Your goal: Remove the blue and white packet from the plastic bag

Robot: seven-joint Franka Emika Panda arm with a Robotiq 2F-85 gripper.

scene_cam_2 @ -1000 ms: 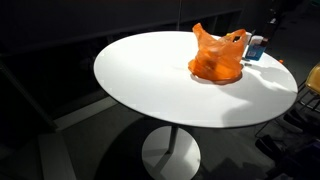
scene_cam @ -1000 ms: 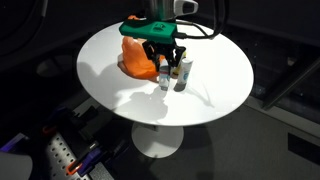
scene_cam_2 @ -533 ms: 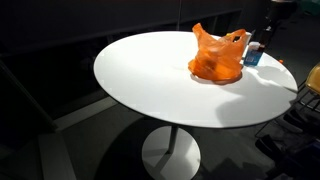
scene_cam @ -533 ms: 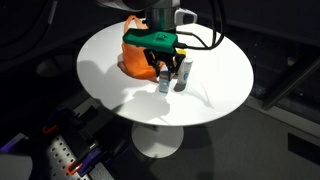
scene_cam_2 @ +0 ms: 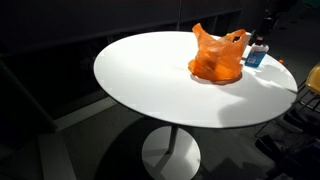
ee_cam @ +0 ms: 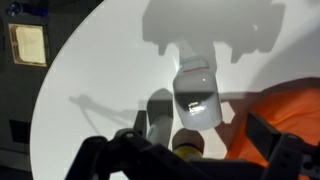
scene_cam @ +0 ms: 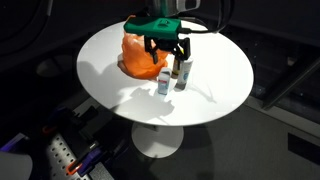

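The blue and white packet [scene_cam: 163, 82] [scene_cam_2: 256, 56] [ee_cam: 197, 95] stands upright on the white round table [scene_cam: 215, 70], just outside the orange plastic bag [scene_cam: 135, 55] [scene_cam_2: 215, 58] [ee_cam: 290, 125]. My gripper [scene_cam: 168, 55] [ee_cam: 200, 128] hovers right above the packet, jaws spread wide and holding nothing. In an exterior view the gripper [scene_cam_2: 268, 22] shows only at the top right edge. A small bottle [scene_cam: 181, 76] with a yellowish cap [ee_cam: 187, 143] stands beside the packet.
The table [scene_cam_2: 150, 80] stands on one central pedestal [scene_cam_2: 170, 155]; its far rim lies just past the packet. Dark floor and cables surround it, with equipment [scene_cam: 60, 155] below the front left edge.
The jaws have gone from shut on the packet to wide open, leaving it standing on the table. The gripper has lifted slightly above it.
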